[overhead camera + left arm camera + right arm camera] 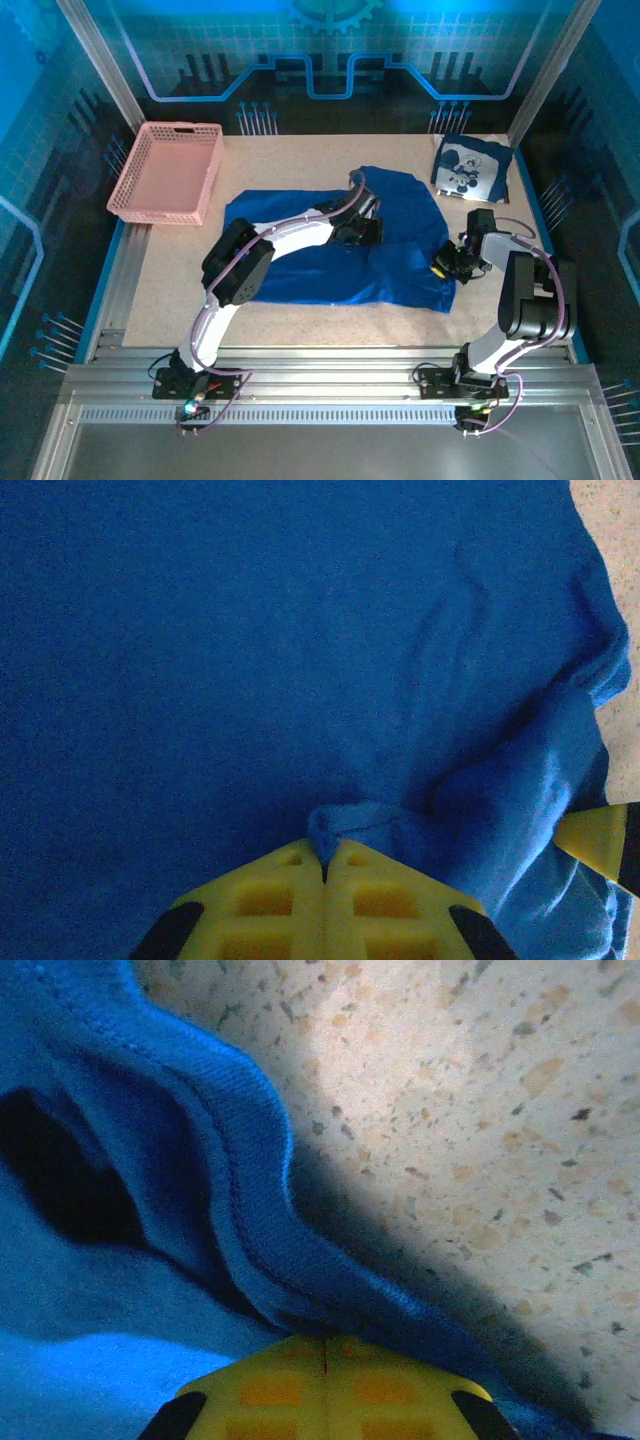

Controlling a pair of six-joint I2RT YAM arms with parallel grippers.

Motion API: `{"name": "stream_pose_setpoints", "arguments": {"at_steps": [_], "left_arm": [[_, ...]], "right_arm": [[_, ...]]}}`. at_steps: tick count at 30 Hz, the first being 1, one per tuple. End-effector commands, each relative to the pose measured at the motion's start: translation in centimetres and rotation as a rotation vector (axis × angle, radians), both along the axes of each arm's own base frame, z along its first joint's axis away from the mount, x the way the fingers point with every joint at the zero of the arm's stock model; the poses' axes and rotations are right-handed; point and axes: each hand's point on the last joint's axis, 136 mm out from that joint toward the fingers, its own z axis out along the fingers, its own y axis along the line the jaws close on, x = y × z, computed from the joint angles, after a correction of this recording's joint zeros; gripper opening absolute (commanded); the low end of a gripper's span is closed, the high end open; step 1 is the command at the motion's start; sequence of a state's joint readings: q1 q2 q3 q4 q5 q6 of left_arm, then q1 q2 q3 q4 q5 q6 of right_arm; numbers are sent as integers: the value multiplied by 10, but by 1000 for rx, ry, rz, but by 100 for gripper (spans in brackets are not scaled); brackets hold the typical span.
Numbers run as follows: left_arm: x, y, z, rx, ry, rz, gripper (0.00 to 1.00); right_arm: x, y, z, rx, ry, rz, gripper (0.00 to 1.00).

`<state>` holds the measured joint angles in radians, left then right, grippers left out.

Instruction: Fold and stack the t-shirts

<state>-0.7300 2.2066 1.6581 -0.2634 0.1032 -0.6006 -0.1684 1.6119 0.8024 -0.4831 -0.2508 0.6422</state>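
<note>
A royal-blue t-shirt (pixel 320 265) lies spread and rumpled across the middle of the table. My left gripper (pixel 362 232) sits over its middle, and its yellow fingers (pixel 270 900) are shut on a small raised fold of the cloth (pixel 345 820). My right gripper (pixel 441 267) is at the shirt's right edge. In the right wrist view that gripper (pixel 325 1341) is shut, with the stitched hem (pixel 250 1190) pinched at its tips. A second t-shirt (pixel 472 166), folded with a white-and-black cartoon print up, lies at the back right.
A pink lattice basket (pixel 168 170) stands at the back left. Speckled tabletop (pixel 480 1110) shows just right of the hem. A yellow-and-black tip (pixel 600 842) pokes in at the right edge of the left wrist view. Aluminium rails (pixel 330 365) run along the near edge.
</note>
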Motion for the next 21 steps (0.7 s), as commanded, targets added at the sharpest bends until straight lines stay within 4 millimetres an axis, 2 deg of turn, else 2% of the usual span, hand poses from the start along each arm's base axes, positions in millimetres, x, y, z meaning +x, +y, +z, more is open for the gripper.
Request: {"name": "stream_pose_setpoints", "arguments": {"at_steps": [1,5,8,9,11,12,13,16,19,21], "left_arm": [[9,14,28,26,-79,41,0],[12,20,25,46,-82,70,0],[13,19,12,70,-44,81,10],[13,23,7,99,-27,100,15],[12,32,-2,134,6,126,44],[11,36,-1,144,6,140,53],[12,44,6,161,-11,165,60],[13,71,42,196,-79,245,80],[-5,104,68,223,-88,298,86],[-26,130,64,256,-48,335,87]], "right_arm": [[-36,-20,-30,-131,198,0,6],[-43,-26,-34,-151,238,2,4],[-43,-26,-35,-151,251,-3,4],[-44,-26,-34,-152,255,-3,4],[-43,-27,-34,-154,256,-7,6],[-44,-27,-34,-153,256,-9,7],[-44,-27,-33,-152,257,-10,8],[-43,-28,-28,-155,247,-14,10],[-43,-31,-19,-165,235,-19,11],[-43,-36,-11,-195,227,-8,12]]}}
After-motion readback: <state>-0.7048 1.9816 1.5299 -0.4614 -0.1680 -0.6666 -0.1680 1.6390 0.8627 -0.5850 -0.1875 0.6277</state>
